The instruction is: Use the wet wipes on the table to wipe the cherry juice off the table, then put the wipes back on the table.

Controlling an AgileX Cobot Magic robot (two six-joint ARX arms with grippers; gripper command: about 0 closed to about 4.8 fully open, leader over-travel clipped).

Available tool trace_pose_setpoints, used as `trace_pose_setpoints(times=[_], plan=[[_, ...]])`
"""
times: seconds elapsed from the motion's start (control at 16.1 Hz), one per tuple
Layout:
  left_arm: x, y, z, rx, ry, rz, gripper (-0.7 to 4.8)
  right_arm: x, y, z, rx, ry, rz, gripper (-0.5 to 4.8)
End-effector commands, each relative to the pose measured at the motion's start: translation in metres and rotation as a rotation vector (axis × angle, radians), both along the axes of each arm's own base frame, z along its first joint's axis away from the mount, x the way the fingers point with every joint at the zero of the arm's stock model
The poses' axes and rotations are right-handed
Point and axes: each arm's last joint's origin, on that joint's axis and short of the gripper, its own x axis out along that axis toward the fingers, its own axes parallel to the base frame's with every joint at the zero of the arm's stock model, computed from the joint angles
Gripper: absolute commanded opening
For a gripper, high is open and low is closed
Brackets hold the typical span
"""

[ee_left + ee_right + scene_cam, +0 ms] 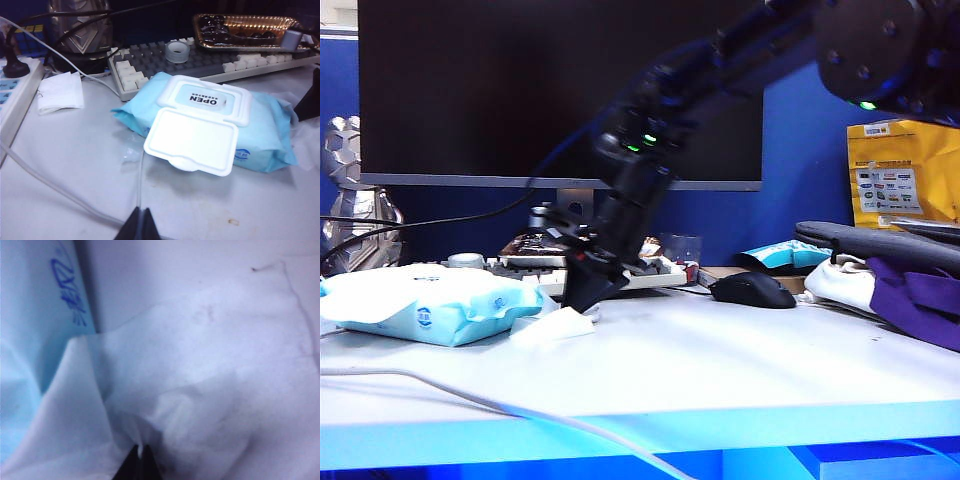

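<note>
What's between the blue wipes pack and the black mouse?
In the exterior view, the right hand sits between the pack and the mouse, shut on the wet wipe, which rests on the table.

Table (740,370), white: wet wipes (552,327) beside wipe pack (425,305); keyboard (650,272) behind pack, mouse (752,290) further right.

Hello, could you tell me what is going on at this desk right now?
The right gripper is shut on a wet wipe and presses it onto the white table, beside the blue wipes pack. The left gripper is shut, holds nothing, and is above the table near that pack.
</note>
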Motion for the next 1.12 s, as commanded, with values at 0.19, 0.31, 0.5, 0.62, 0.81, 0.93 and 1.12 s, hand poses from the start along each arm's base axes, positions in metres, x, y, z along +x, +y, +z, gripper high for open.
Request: trace_pose_setpoints(times=[0.19,0.31,0.5,0.62,0.81,0.93,1.12], plan=[[0.000,0.000,-0.001,0.004,0.009,-0.004,-0.05,0.021,-0.039,-0.019,-0.454,-0.184,-0.342,-0.01],[0.000,0.000,-0.001,0.004,0.009,-0.004,-0.05,0.022,-0.049,-0.021,-0.450,-0.125,-0.317,-0.01],[0.000,0.000,-0.001,0.004,0.009,-0.004,-0.05,0.003,-0.028,-0.022,-0.134,0.130,-0.056,-0.01],[0.000,0.000,-0.001,0.004,0.009,-0.004,-0.05,-0.022,-0.009,-0.022,-0.082,0.265,0.095,-0.01],[0.000,0.000,-0.001,0.004,0.009,-0.003,-0.05,-0.037,0.006,-0.022,-0.144,0.281,0.107,-0.01],[0.000,0.000,-0.001,0.004,0.009,-0.003,-0.05,-0.032,0.000,-0.024,-0.403,0.141,-0.055,-0.01],[0.000,0.000,-0.001,0.004,0.009,-0.003,-0.05,-0.013,-0.030,-0.024,-0.535,0.074,-0.238,-0.01]])
